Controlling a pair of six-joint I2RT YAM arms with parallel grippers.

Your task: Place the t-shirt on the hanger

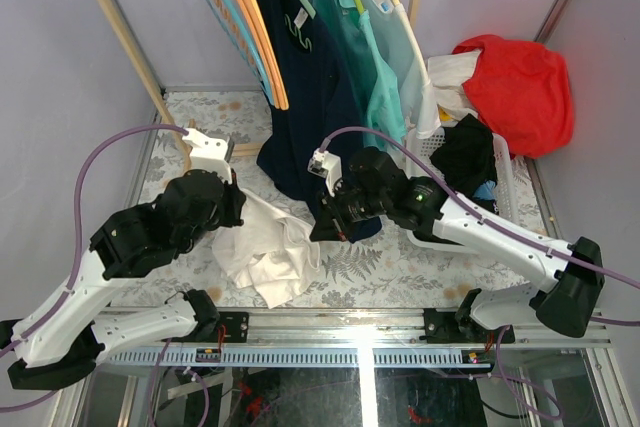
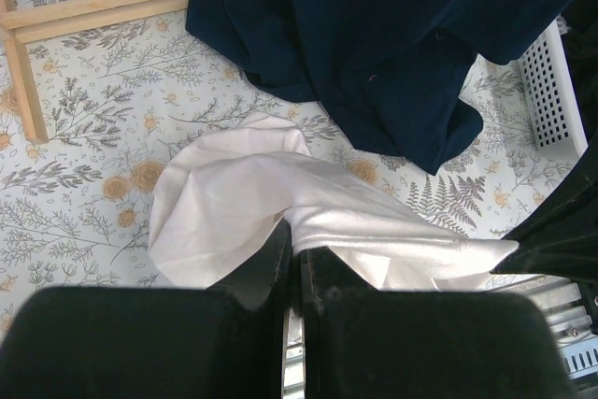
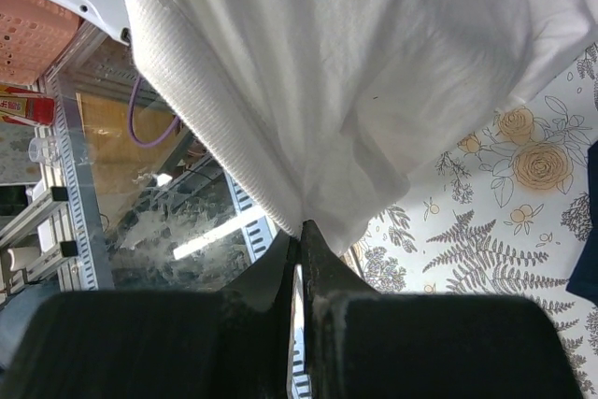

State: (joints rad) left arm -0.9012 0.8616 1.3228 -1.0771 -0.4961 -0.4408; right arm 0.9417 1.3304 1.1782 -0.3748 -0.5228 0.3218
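Left arm (image 1: 150, 232) crouched at t-shirt (image 1: 268, 252) left edge, left jaws clamped on cloth; right arm (image 1: 470, 227) stretched to opposite edge (right jaws clamped likewise).

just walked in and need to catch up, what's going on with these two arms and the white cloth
Both robot arms have hold of the plain white wrinkled cotton t-shirt. The left pincer is shut on one fold of it and the right pincer is shut on another edge, so the cloth is bunched between them over the floral-patterned table. It is not on any hanger yet. The wooden clothes rack behind holds other garments, including a dark navy shirt.
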